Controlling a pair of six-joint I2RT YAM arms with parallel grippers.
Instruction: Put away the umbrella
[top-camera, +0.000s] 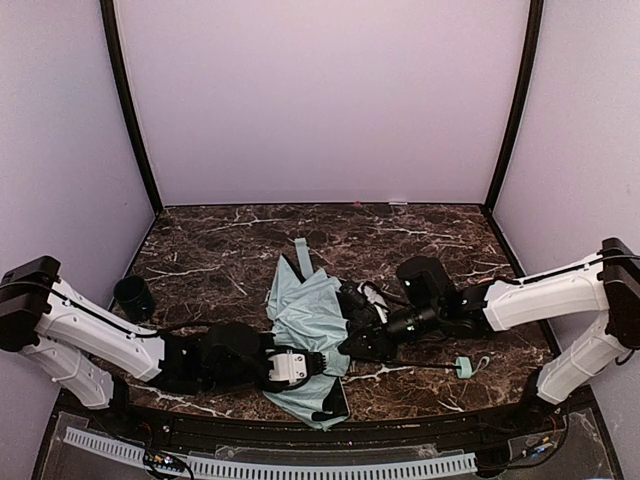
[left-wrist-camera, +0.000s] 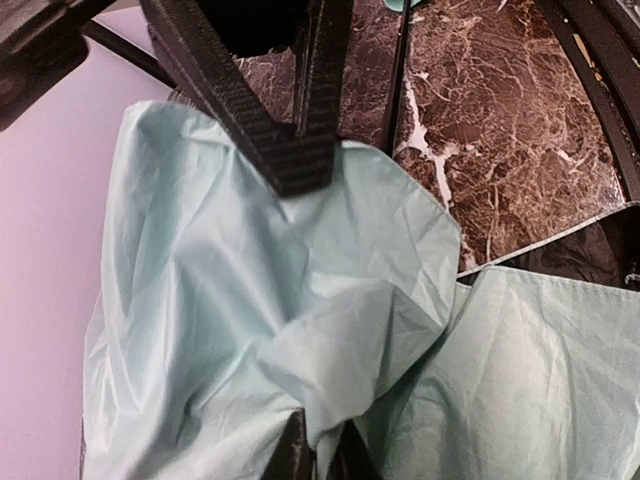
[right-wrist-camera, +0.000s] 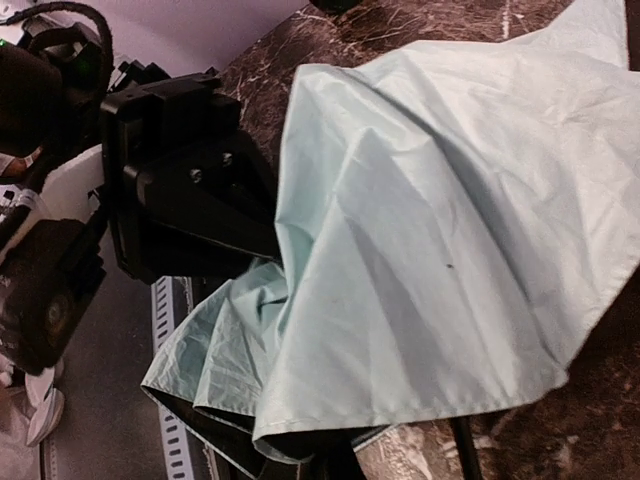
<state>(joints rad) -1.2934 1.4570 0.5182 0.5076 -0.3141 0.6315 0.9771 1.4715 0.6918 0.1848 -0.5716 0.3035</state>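
The umbrella (top-camera: 308, 318) lies collapsed in the middle of the table, a heap of pale mint fabric with black lining at its near edge. Its thin black shaft (top-camera: 420, 366) runs right to the small mint handle (top-camera: 463, 367). My left gripper (top-camera: 303, 365) comes in from the left, and a fold of fabric (left-wrist-camera: 330, 340) is pinched between its fingers (left-wrist-camera: 292, 455). From the right, my right gripper (top-camera: 352, 345) has its fingers (left-wrist-camera: 300, 165) closed together on the fabric's right edge. In the right wrist view the fabric (right-wrist-camera: 440, 230) drapes over that gripper's tips.
A black cup (top-camera: 133, 297) stands at the left edge of the dark marbled table (top-camera: 220, 240). Lilac walls close off the back and sides. A perforated white rail (top-camera: 300, 468) runs along the near edge.
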